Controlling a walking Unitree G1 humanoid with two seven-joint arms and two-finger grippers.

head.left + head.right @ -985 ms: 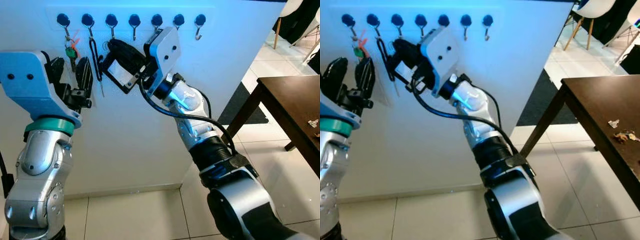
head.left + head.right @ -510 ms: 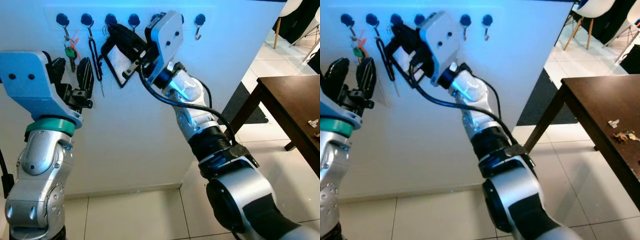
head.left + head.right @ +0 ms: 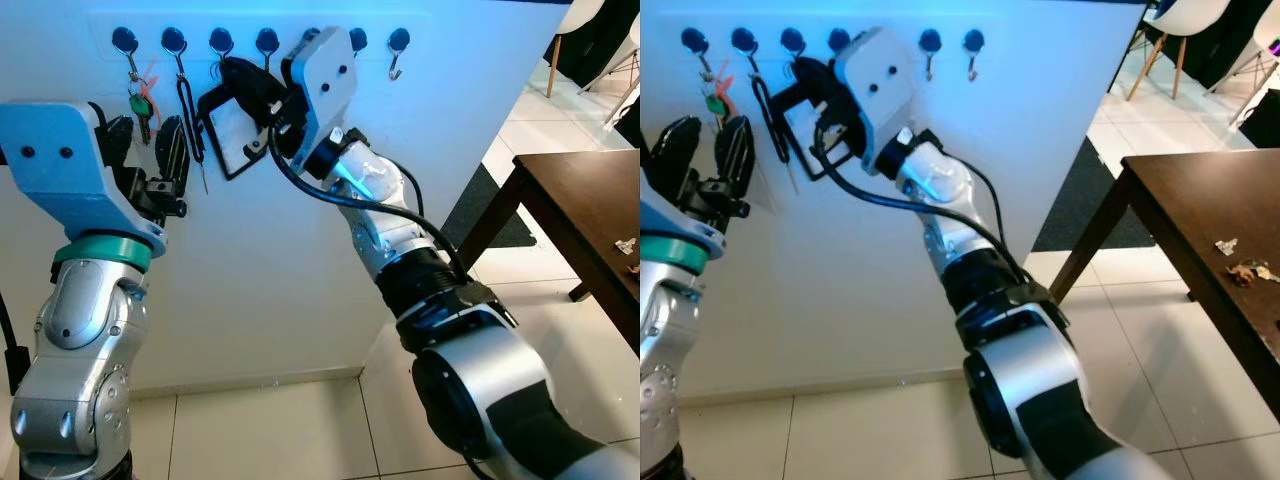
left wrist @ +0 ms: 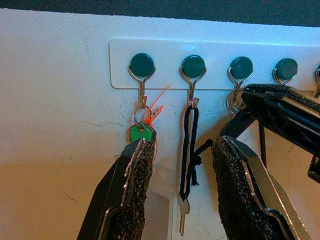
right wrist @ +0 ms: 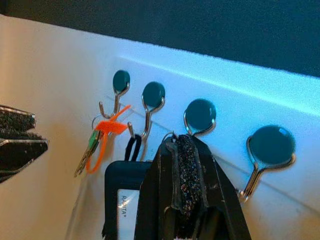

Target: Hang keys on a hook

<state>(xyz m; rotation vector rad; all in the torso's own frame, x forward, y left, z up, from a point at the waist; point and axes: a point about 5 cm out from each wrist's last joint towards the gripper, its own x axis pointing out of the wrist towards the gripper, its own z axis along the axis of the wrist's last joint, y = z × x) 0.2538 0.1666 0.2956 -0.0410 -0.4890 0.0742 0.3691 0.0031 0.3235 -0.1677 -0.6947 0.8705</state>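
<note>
I see the key ring sitting right at the third hook of the rack, pinched at the tips of my right gripper, whose fingers are pressed together on it. Below the ring is a black-framed card holder, held in the same gripper and tilted out from the wall between my two arms.

On the first hook there is a green-headed key with an orange tag. The second hook carries a black cord with a small key at its end. My left gripper is held up in front of these two, fingers apart, with the cord showing in the gap between them; I see it touching nothing.

The hooks are metal with dark round heads, set in a row on a pale strip fixed near the top of a white wall. The hooks toward the right end hang bare.

The floor is pale tile, with a skirting line where it meets the wall. Off to my right stands a dark wooden table with a few small bits on its top; I cannot tell what they are. Beyond it lies a dark mat, and a white chair stands further back.
</note>
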